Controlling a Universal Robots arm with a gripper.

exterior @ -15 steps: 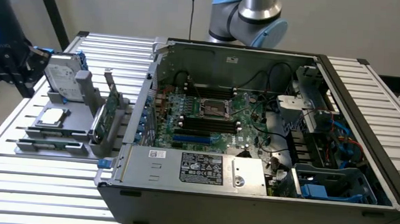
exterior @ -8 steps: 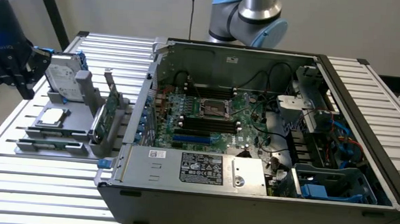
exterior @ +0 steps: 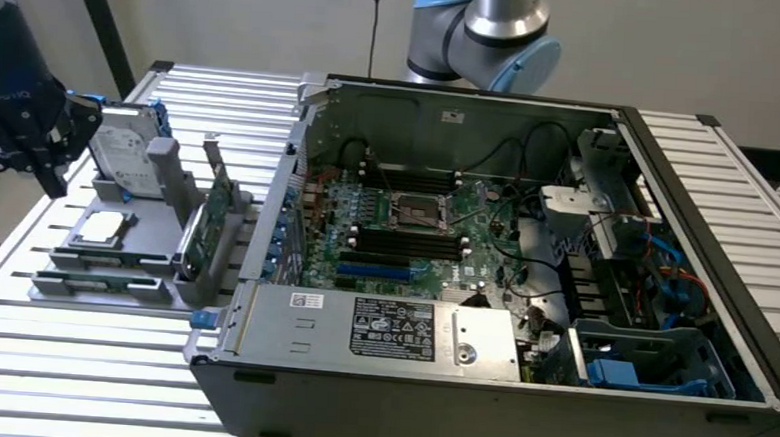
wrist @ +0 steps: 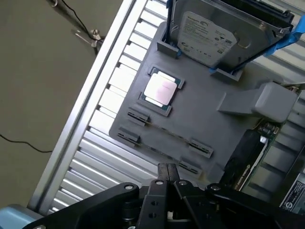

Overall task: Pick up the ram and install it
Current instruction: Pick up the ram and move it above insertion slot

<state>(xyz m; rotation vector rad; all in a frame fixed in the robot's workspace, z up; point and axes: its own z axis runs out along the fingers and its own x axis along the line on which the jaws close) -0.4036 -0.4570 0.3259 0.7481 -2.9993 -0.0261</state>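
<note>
The ram (exterior: 99, 283) is a thin dark-green stick standing on edge between grey clips at the near end of the grey parts tray (exterior: 149, 228). In the wrist view I see it edge-on as a thin line (wrist: 167, 134) between two clips. My gripper (exterior: 52, 183) hangs above the table at the exterior view's left, beside the tray's far corner and well above the ram. Its black fingers (wrist: 162, 174) are pressed together with nothing between them. The motherboard's black memory slots (exterior: 409, 242) lie inside the open computer case (exterior: 706, 295).
The tray also holds a square silver processor chip (wrist: 161, 89), a hard drive (wrist: 205, 33) and an upright green expansion card (exterior: 202, 231). The case's left wall (exterior: 284, 203) rises next to the tray. A power supply (exterior: 384, 328) sits at the case front. The table is slatted aluminium (exterior: 75, 362).
</note>
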